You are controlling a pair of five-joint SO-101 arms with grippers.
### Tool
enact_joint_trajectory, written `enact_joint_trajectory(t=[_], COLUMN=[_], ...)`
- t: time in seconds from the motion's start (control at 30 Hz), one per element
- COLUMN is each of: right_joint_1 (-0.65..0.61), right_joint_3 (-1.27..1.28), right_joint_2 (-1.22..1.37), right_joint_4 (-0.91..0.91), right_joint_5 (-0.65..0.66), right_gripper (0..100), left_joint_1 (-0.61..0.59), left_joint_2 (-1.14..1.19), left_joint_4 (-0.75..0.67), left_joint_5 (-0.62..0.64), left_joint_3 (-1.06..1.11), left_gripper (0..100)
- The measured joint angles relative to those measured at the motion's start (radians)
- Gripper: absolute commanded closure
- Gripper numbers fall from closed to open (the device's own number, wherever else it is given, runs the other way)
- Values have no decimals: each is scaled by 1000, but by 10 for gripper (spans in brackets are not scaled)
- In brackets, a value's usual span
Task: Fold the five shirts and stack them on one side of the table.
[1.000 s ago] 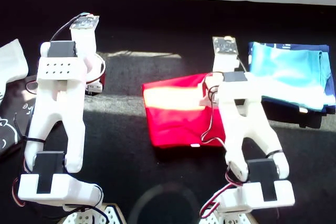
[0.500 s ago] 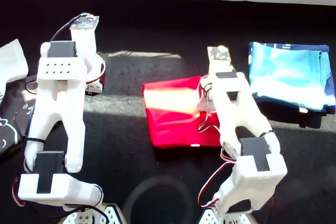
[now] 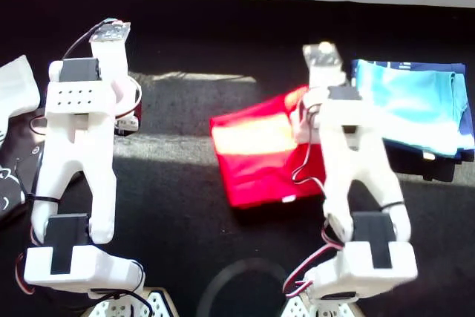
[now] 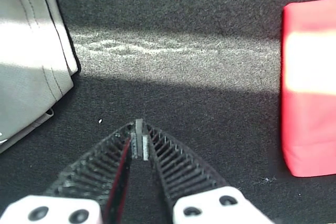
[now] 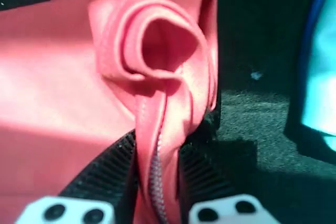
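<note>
A folded red shirt (image 3: 260,150) lies mid-table, its right edge lifted and bunched. My right gripper (image 3: 306,113) is shut on that edge; the right wrist view shows the red shirt (image 5: 79,93) pinched in a fold between the black fingers (image 5: 113,166). My left gripper (image 4: 139,142) is shut on nothing, hovering over bare black cloth at the table's left, with the red shirt (image 4: 310,87) well off to its side. A stack of folded blue and dark shirts (image 3: 412,113) rests at the right. A white shirt (image 3: 16,87) and a dark printed one (image 3: 15,176) lie at the left edge.
The table is covered in black cloth (image 3: 178,206), with a sunlit band across the middle. A grey-white garment (image 4: 29,61) lies close to my left gripper. The blue stack's edge (image 5: 323,72) is just beside the right gripper.
My right gripper shut on the red shirt's right edge, bunching it. The left arm barely shifted.
</note>
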Motion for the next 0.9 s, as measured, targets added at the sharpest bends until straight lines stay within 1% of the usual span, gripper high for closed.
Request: enact_joint_trajectory(t=[0.1, 0.23, 0.37, 0.47, 0.63, 0.8, 0.9], right_joint_1=[49, 92, 146, 219, 341, 430, 473], right_joint_3=[-164, -402, -651, -796, -954, -1028, -1051], right_joint_2=[-52, -52, 2, 78, 212, 367, 476], right_joint_4=[84, 215, 342, 396, 410, 400, 358], right_joint_5=[69, 137, 212, 264, 334, 417, 471], right_gripper=[992, 992, 992, 992, 992, 992, 992], left_joint_1=[0, 0, 0, 0, 0, 0, 0], left_joint_2=[0, 0, 0, 0, 0, 0, 0], left_joint_4=[0, 0, 0, 0, 0, 0, 0], left_joint_5=[0, 0, 0, 0, 0, 0, 0], left_joint_3=[0, 0, 0, 0, 0, 0, 0], left_gripper=[987, 987, 987, 987, 987, 987, 987])
